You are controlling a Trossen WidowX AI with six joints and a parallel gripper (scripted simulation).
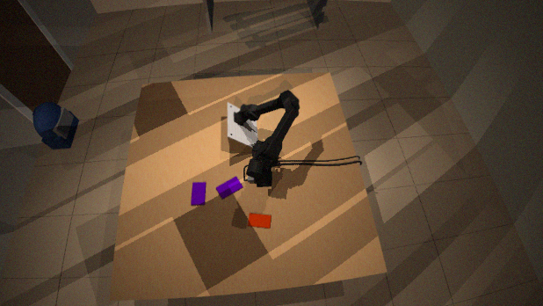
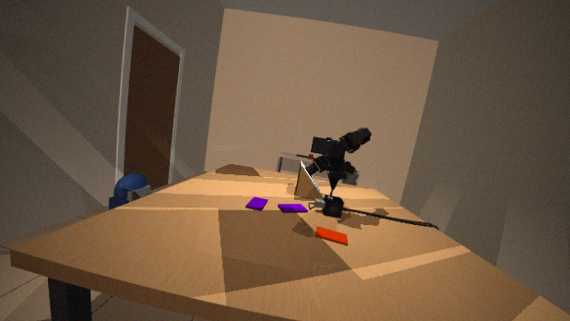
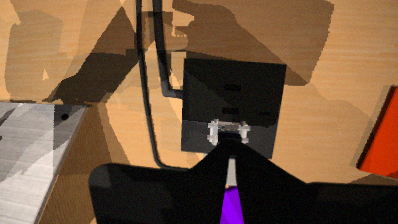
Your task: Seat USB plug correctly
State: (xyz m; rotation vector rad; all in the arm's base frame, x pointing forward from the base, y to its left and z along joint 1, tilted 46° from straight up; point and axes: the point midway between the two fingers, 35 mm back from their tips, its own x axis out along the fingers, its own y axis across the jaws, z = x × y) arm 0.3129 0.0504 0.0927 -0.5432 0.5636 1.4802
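The black power cube (image 2: 334,208) (image 3: 210,95) stands on the table, with dark slots in its top. My gripper (image 2: 332,193) (image 3: 231,149) points down and is shut on the USB plug at the edge of the cube's top. The fingers hide most of that plug, so its depth and which way round it is cannot be told. A pale bracket-shaped part (image 3: 213,132) shows around the fingertips. A grey plug-like piece (image 2: 319,203) (image 3: 231,172) sticks out of the cube's side, below the fingers in the wrist view.
Black cables (image 1: 316,163) (image 2: 392,218) (image 3: 143,90) run from the cube toward the table's right edge. A tilted pale panel (image 1: 235,127) (image 3: 30,150) stands close by. Two purple blocks (image 1: 199,193) (image 1: 229,187) lie left of the cube, and an orange block (image 1: 259,221) (image 2: 331,235) (image 3: 386,140) in front.
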